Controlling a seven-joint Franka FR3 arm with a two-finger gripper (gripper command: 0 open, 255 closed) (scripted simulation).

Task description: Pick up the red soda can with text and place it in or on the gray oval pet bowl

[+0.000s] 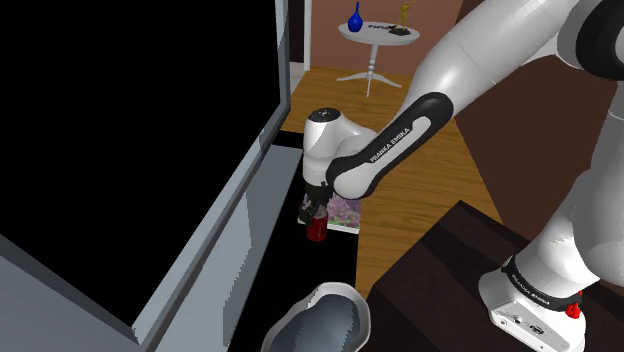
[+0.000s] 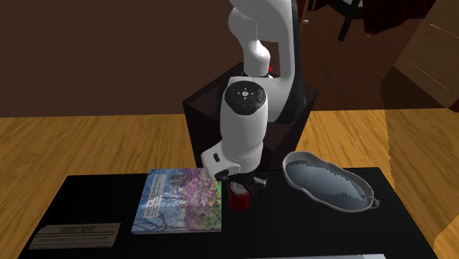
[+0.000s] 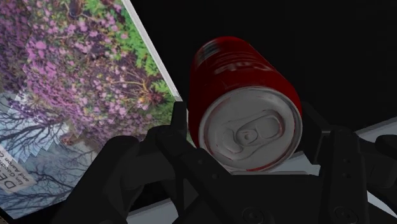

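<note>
A red soda can with a silver top stands upright on the black table, right beside the edge of a book with a purple blossom cover. My gripper comes down over the can with one finger on each side, and the fingers are open, not yet gripping the can. In the second exterior view the can sits under the hand, and the grey oval pet bowl lies a short way to its right. In the shoulder view the can is below the gripper, with the bowl nearer the camera.
The book lies flat next to the can. A small grey label plate rests at the table's near left corner. A tall grey-framed panel borders the table at the shoulder view's left. A white round side table stands far off.
</note>
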